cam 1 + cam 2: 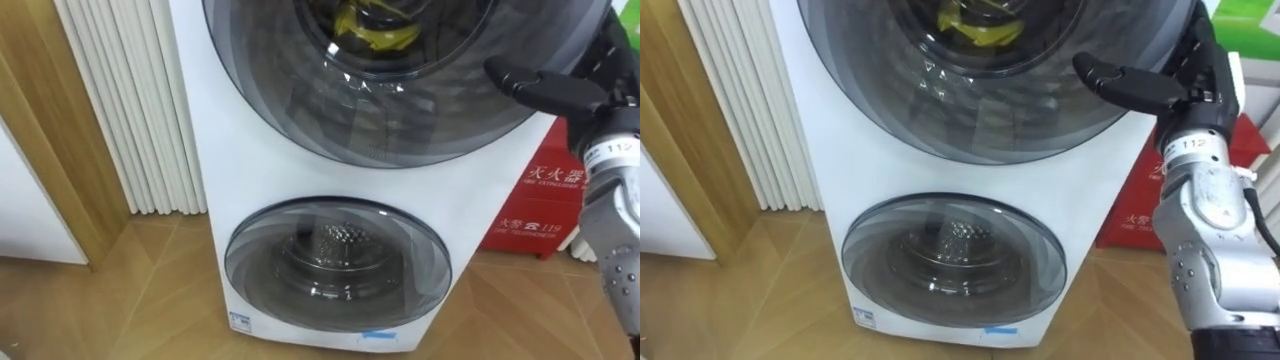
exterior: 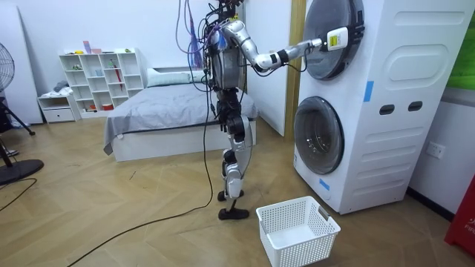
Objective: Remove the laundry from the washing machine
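Left eye view: yellow clothes (image 1: 372, 30) lie crumpled inside the upper drum of the washing machine (image 1: 200, 150), behind its tinted glass door (image 1: 420, 110). The right hand (image 1: 565, 92), arm raised and extended, sits at the door's right rim. Whether it grips the rim cannot be told.

The washer (image 1: 215, 150) is white, its doors (image 1: 340, 262) smoky grey. Left of the right hand's (image 1: 1202, 82) black thumb (image 1: 1125, 80) shows yellow cloth (image 1: 378, 32); below it, a red box (image 1: 545, 205).

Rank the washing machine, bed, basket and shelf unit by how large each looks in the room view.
1. washing machine
2. bed
3. basket and shelf unit: look alike; basket is nearer, so unranked.
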You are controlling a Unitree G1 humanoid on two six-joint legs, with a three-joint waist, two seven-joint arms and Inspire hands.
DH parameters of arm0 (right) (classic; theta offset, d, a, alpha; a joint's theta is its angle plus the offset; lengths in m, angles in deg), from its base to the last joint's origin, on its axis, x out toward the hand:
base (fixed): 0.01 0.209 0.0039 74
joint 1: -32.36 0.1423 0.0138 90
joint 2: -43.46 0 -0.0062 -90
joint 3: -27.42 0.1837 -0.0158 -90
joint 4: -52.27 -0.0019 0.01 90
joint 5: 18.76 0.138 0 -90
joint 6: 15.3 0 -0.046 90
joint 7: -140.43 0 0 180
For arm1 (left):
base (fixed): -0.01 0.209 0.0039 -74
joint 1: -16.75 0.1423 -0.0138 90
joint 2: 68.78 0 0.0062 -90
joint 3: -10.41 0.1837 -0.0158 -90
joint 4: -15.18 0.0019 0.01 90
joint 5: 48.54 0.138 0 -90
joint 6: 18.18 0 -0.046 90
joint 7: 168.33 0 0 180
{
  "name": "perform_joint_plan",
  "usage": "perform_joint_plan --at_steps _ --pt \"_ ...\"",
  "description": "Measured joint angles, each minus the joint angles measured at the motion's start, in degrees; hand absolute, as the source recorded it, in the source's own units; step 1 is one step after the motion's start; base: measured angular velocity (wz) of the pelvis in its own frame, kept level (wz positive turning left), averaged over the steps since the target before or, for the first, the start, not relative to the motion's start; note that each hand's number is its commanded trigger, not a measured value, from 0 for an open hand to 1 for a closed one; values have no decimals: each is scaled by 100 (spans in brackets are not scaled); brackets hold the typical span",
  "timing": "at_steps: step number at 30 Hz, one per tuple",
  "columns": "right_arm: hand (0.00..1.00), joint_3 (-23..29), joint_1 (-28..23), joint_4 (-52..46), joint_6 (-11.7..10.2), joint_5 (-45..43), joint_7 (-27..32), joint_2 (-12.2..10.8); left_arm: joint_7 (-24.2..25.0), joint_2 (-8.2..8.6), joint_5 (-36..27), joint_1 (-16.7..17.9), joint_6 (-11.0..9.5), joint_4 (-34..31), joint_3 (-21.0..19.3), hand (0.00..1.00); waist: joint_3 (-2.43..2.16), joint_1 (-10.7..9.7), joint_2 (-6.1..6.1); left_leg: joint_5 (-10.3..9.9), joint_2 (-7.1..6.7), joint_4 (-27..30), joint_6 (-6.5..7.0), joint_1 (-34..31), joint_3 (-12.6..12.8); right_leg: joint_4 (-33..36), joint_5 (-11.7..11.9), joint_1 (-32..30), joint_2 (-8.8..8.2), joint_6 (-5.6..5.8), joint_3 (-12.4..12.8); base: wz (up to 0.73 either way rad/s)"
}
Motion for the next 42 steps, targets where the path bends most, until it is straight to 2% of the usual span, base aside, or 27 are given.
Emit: perform_joint_plan --at_steps 5,8,10,11,12,15,18,20,21,23,25,28,30,33,42 --pt "0 -167 -75 -112 9 -84 -77 -8 0 1 8 -1 11 2 10 0 -33 8 58 -18 42 -77 -28 123 105 5 0 37 30 -1 93 -12" --pt "0 -238 -657 -844 3 -88 -128 -56 -3 1 -46 -5 4 2 15 0 -70 10 123 -25 57 -114 -36 181 155 13 0 55 38 -1 120 -11" --pt "0 -318 -1018 -1093 -104 -87 -286 -149 -36 1 -71 -26 -17 78 33 0 -45 6 147 -31 76 -138 -45 238 230 11 0 79 48 -1 131 -18" --pt "0 -390 -1299 -1104 -206 -115 -400 -268 -62 6 -96 -57 -29 175 75 0 -31 6 157 -62 88 -142 -51 318 267 3 0 145 59 0 132 -15" --pt "0 -407 -1438 -1117 -211 -128 -442 -323 -69 14 -96 -64 -44 210 85 0 -31 7 162 -78 97 -140 -56 348 287 5 0 156 65 0 135 -20" --pt "0 -707 -2264 -1387 -201 -133 -757 -591 -138 26 -154 -64 -90 228 328 0 3 -26 232 -191 154 -22 -71 238 393 1 1 128 96 -2 124 -21" --pt "0 -1109 -2872 -1388 -180 -156 -1061 -745 -140 43 -235 -116 -111 220 535 0 -6 -30 302 -224 162 29 -64 219 403 0 1 110 98 -2 118 -2" --pt "0 -1310 -3201 -1387 -172 -142 -1303 -777 -138 43 -424 -128 -193 226 676 0 -28 -17 361 -231 152 62 -51 208 411 8 1 74 88 -2 117 -2" --pt "0 -1420 -3345 -1362 -166 -164 -1437 -793 -133 44 -522 -128 -247 263 717 0 -14 -4 420 -237 150 62 -41 202 428 37 1 49 82 -2 115 -5" --pt "0 -1565 -3461 -1313 -162 -165 -1583 -812 -127 36 -620 -128 -290 279 723 0 16 -18 491 -239 148 48 -37 194 436 95 0 2 76 0 110 -7" --pt "0 -1606 -3523 -1285 -160 -172 -1722 -838 -126 31 -680 -179 -302 275 728 0 9 -27 502 -238 145 23 -36 165 461 91 -1 -53 74 1 123 -7" --pt "0 -1644 -3532 -1278 -160 -130 -1888 -839 -108 39 -962 -197 -310 247 801 0 1 -60 485 -238 145 19 -35 166 460 87 -1 -49 76 1 124 0" --pt "0 -1640 -3530 -1307 -160 -107 -1948 -852 -102 42 -1190 -211 -386 228 905 0 -5 -120 468 -238 146 20 -35 170 450 86 -1 -30 76 1 121 5" --pt "0 -1630 -3531 -1466 -160 -107 -1967 -897 -94 40 -1170 -255 -513 233 904 0 2 -170 452 -238 146 -4 -35 180 450 86 -1 -34 89 1 206 -1" --pt "0 -1553 -3531 -2064 -125 -351 -1935 -904 -136 31 -1196 -307 -697 380 904 0 36 -201 459 -240 148 -38 -33 174 596 86 -1 -88 112 1 367 -9"
